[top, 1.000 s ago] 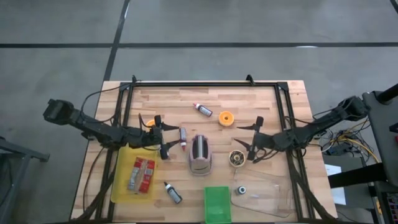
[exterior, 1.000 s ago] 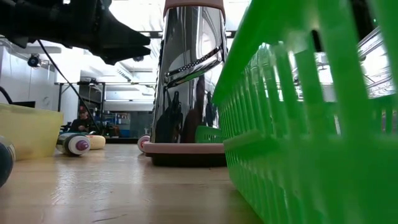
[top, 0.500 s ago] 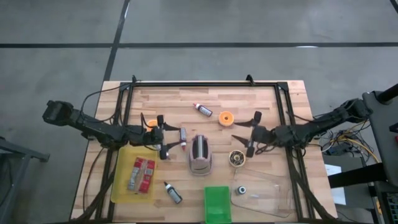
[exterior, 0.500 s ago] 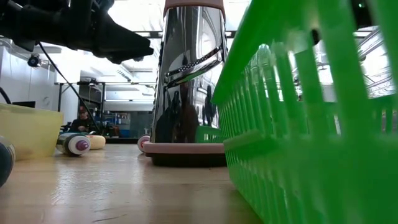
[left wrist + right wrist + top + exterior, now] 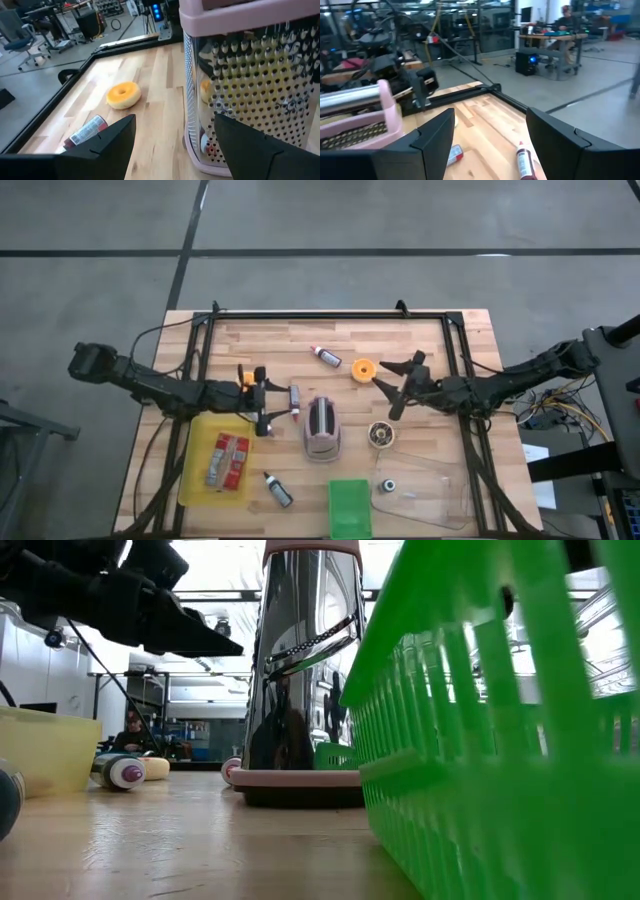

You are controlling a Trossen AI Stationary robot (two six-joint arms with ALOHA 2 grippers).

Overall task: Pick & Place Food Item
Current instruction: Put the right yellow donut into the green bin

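Observation:
An orange doughnut point(image 5: 364, 369) lies flat on the wooden table toward the far side, and the left wrist view also shows the doughnut point(image 5: 123, 95). A brown ring-shaped piece point(image 5: 380, 435) lies right of the metal grater point(image 5: 323, 428). My right gripper point(image 5: 393, 387) hangs open in the air just right of the orange doughnut, with nothing between its fingers. My left gripper point(image 5: 267, 398) stands open left of the grater, next to a small tube point(image 5: 294, 400). In the low view my left gripper point(image 5: 190, 635) hangs above the table.
A yellow bin point(image 5: 190, 470) with red packets sits near left. A green basket point(image 5: 348, 508) and a clear tray point(image 5: 440, 502) stand at the near edge. Tubes lie at the far middle point(image 5: 325, 356) and near left point(image 5: 277, 488). A black frame point(image 5: 330, 314) borders the table.
My right gripper has risen and gone toward the far edge, from beside the brown ring to beside the orange doughnut, rolling as it went. My left gripper has rolled and tipped slightly downward in place. Both stay open.

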